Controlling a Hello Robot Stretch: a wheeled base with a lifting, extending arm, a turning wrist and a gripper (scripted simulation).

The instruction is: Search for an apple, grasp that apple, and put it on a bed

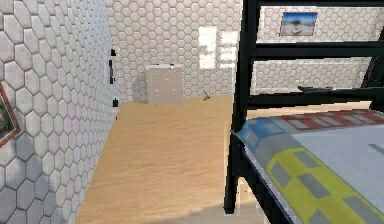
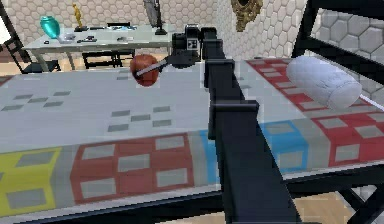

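One apple (image 2: 147, 68), round and dull red, with no long axis or stem direction to make out, shows at the far edge of the one bed (image 2: 100, 125), right by the jaws; whether they grip it cannot be told. One white pillow (image 2: 322, 80) lies on the quilt, with one desk (image 2: 110, 42) beyond

The bed (image 1: 300, 165) is cut off by the forward view's right and bottom edges; the apple (image 2: 150, 76) is partly hidden by the gripper (image 2: 142, 65).
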